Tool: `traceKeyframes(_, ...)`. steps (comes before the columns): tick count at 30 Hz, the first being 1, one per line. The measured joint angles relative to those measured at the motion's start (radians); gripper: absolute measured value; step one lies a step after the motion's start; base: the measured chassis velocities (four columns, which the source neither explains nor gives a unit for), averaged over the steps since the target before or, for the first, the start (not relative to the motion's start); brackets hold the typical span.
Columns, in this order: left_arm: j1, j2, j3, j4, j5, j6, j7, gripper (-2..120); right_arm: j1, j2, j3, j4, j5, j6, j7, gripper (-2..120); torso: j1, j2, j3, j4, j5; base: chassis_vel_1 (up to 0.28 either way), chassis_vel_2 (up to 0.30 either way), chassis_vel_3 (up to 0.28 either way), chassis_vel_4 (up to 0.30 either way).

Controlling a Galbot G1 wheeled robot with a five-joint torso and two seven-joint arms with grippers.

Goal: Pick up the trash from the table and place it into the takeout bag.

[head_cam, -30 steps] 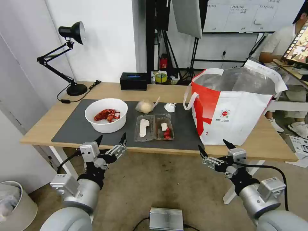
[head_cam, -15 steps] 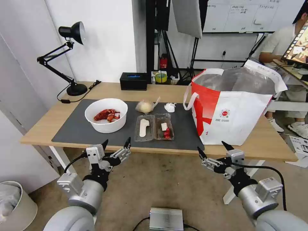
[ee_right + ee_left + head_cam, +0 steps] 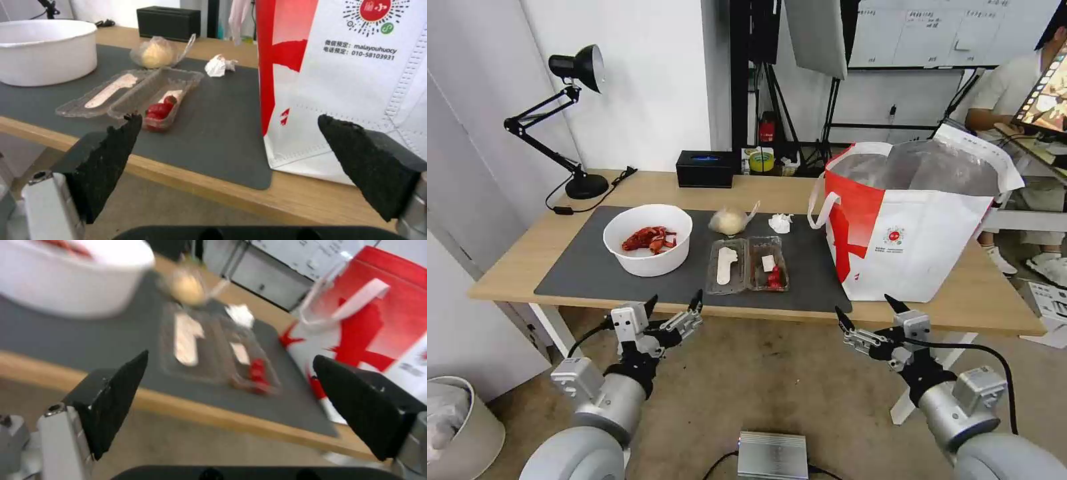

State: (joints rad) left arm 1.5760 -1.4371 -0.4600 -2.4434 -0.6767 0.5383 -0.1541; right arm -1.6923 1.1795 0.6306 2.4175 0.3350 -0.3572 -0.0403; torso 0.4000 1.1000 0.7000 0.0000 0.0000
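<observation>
On the table's [image 3: 520, 263] dark mat lies the trash: a white bowl [image 3: 648, 239] of red shell scraps, a clear clamshell box [image 3: 748, 264], a knotted bag [image 3: 729, 219] of beige stuff and a crumpled tissue [image 3: 780, 223]. The takeout bag [image 3: 912, 223] stands open at the table's right end. My left gripper [image 3: 674, 303] hangs open in front of the table, above its top, short of the bowl. My right gripper [image 3: 865, 309] is open too, above table height in front of the takeout bag. The right wrist view shows the clamshell box [image 3: 133, 95], tissue [image 3: 218, 65] and takeout bag [image 3: 347, 80] close ahead.
A black desk lamp [image 3: 570, 113] stands at the table's back left, a black box [image 3: 705, 168] at the back middle, a tape roll behind the table. A grey bin [image 3: 457, 427] sits on the floor at left, a metal box [image 3: 772, 455] between my arms.
My left arm has shifted right and slightly lower, toward the table's middle. The right arm has edged a little left and lower. Both grippers stay open; nothing on the table moved.
</observation>
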Motion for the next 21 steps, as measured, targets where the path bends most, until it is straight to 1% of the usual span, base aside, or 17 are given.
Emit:
traceKeyframes(1, -0.011, 0.004, 0.002, 0.01, -0.06, 0.013, -0.023, 100, 0.0, -0.001, 0.0, -0.001, 0.001, 0.0, 0.0, 100, 0.0, 0.0, 0.0, 0.0, 0.0, 0.0, 0.0, 0.0, 0.0)
traceKeyframes(2, -0.011, 0.004, 0.002, 0.01, -0.06, 0.013, -0.023, 100, 0.0, -0.001, 0.0, -0.001, 0.001, 0.0, 0.0, 100, 0.0, 0.0, 0.0, 0.0, 0.0, 0.0, 0.0, 0.0, 0.0)
traceKeyframes(5, -0.054, 0.008, 0.006, 0.035, -0.27, 0.035, -0.099, 100, 0.001, -0.006, 0.001, -0.005, 0.006, 0.0, 0.0, 100, 0.0, 0.0, 0.0, 0.0, 0.0, 0.0, 0.0, 0.0, 0.0)
traceKeyframes(6, -0.054, 0.008, 0.006, 0.035, -0.27, 0.035, -0.099, 100, 0.001, -0.006, 0.001, -0.005, 0.006, 0.0, 0.0, 100, 0.0, 0.0, 0.0, 0.0, 0.0, 0.0, 0.0, 0.0, 0.0)
traceKeyframes(7, -0.071, 0.007, 0.008, 0.042, -0.348, 0.038, -0.128, 100, 0.001, -0.007, 0.002, -0.005, 0.008, 0.0, 0.0, 100, 0.0, 0.0, 0.0, -0.0001, 0.0, 0.0, 0.0, 0.0, 0.0)
traceKeyframes(8, -0.094, 0.004, 0.011, 0.051, -0.457, 0.038, -0.169, 100, 0.0, -0.009, 0.003, -0.005, 0.011, 0.001, 0.0, 100, 0.0, 0.0, 0.0, 0.0, 0.0, 0.0, 0.0, 0.0, 0.0)
traceKeyframes(10, -0.097, 0.004, 0.012, 0.052, -0.47, 0.038, -0.174, 100, 0.0, -0.009, 0.003, -0.005, 0.012, 0.001, 0.0, 100, 0.0, 0.0, 0.0, 0.0, 0.0, 0.0, 0.0, 0.0, 0.0)
traceKeyframes(11, -0.126, -0.001, 0.02, 0.063, -0.575, 0.038, -0.224, 100, 0.0, -0.01, 0.004, -0.006, 0.013, 0.002, 0.001, 100, 0.0, 0.0, 0.0, -0.0001, 0.0, 0.0, 0.0, 0.0, 0.0)
traceKeyframes(12, -0.139, -0.003, 0.027, 0.07, -0.611, 0.038, -0.241, 100, 0.0, -0.01, 0.004, -0.006, 0.014, 0.003, 0.002, 100, 0.0, 0.0, 0.0, -0.0001, 0.0, 0.0, 0.0, 0.0, 0.0)
traceKeyframes(15, -0.158, -0.01, 0.04, 0.083, -0.651, 0.037, -0.263, 100, -0.001, -0.01, 0.005, -0.007, 0.014, 0.004, 0.004, 100, 0.0, 0.0, 0.0, -0.0001, 0.0001, 0.0, 0.0, 0.0, 0.0)
traceKeyframes(17, -0.161, -0.012, 0.045, 0.086, -0.658, 0.037, -0.268, 100, -0.001, -0.01, 0.005, -0.008, 0.014, 0.004, 0.004, 100, 0.0, 0.0, 0.0, 0.0, 0.0, 0.0, 0.0, 0.0, 0.0)
traceKeyframes(20, -0.182, -0.035, 0.08, 0.109, -0.67, 0.037, -0.298, 100, -0.003, -0.012, 0.008, -0.01, 0.015, 0.005, 0.005, 100, 0.0, 0.0, 0.0, -0.0001, 0.0001, 0.0, 0.0, 0.0, 0.0)
traceKeyframes(21, -0.182, -0.035, 0.08, 0.109, -0.67, 0.037, -0.298, 100, -0.003, -0.012, 0.008, -0.01, 0.015, 0.005, 0.005, 100, 0.0, 0.0, 0.0, -0.0001, 0.0001, 0.0, 0.0, 0.0, 0.0)
